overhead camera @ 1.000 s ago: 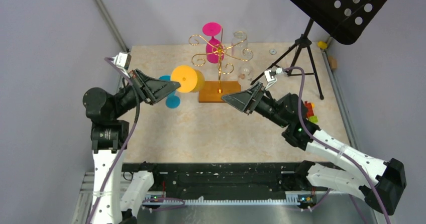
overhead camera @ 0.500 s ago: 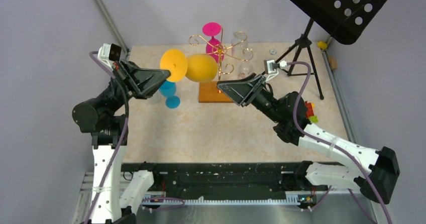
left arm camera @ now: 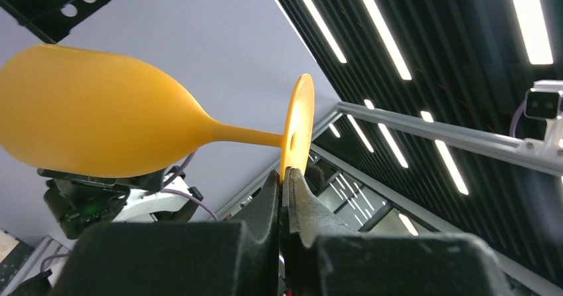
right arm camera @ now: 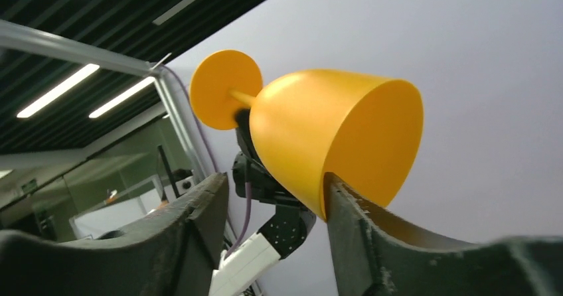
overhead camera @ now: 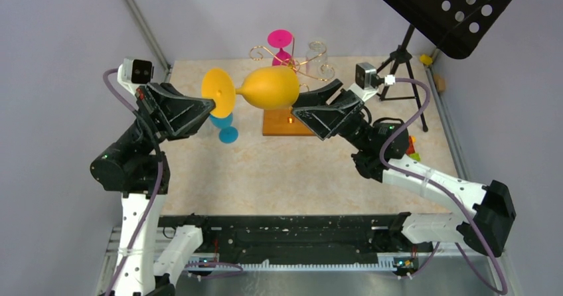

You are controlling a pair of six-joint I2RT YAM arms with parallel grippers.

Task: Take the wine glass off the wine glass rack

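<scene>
Lifted higher and swung level since a second ago, the wine glass [overhead camera: 269, 87] hangs in the air in front of the wine glass rack [overhead camera: 290, 70], stem horizontal, foot left, mouth right. The left hand [left arm camera: 284, 176] pinches the foot's rim. The right hand [overhead camera: 297, 105] is half open, one finger at the bowl's rim.

You're in a robotics lab cell: plain grey walls [overhead camera: 60, 57] box in the table [overhead camera: 279, 170], aluminium framing [overhead camera: 141, 25] runs up the corner, a black mounting rail [overhead camera: 299, 233] lines the near edge, and strip lights [left arm camera: 383, 25] cross a black slatted ceiling [left arm camera: 451, 44].
</scene>
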